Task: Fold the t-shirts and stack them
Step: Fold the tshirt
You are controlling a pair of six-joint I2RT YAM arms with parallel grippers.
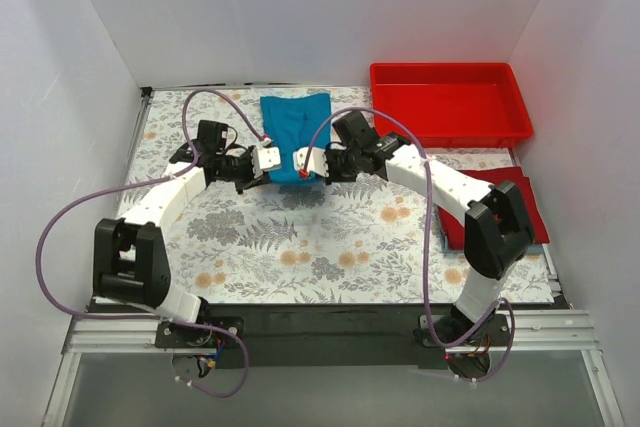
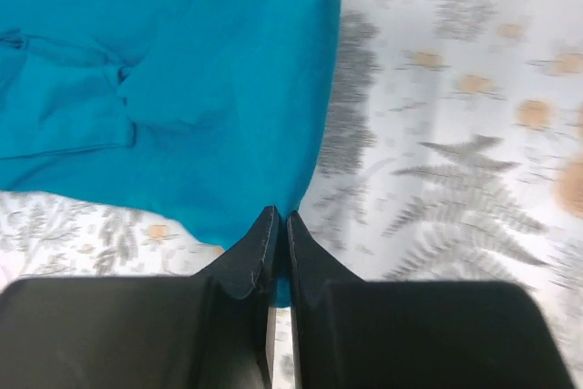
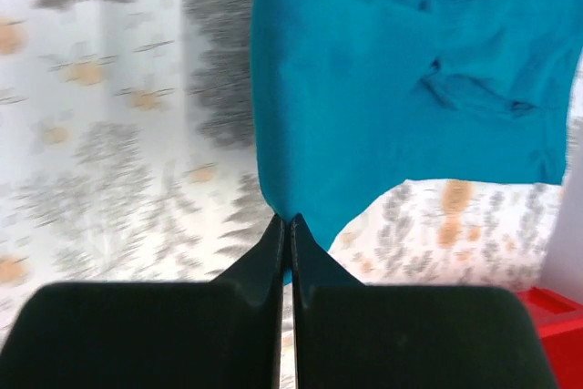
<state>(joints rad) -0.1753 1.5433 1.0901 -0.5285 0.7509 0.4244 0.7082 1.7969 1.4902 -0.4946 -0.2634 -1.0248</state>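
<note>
The teal-blue t-shirt [image 1: 295,132] lies at the back middle of the table, its near edge lifted. My left gripper [image 1: 268,161] is shut on its near left corner; the left wrist view shows the teal cloth [image 2: 209,79] pinched between the black fingertips [image 2: 260,248]. My right gripper [image 1: 303,160] is shut on its near right corner; the right wrist view shows the teal cloth [image 3: 383,88] running from the closed tips [image 3: 305,252]. A folded red t-shirt [image 1: 490,209] lies at the right, partly under my right arm. The bluish shirt is just visible beneath it.
A rigid red plastic tray [image 1: 448,103] stands at the back right, also just visible in the right wrist view [image 3: 556,334]. The floral tablecloth [image 1: 300,247] covers the table. White walls close in on the left, back and right.
</note>
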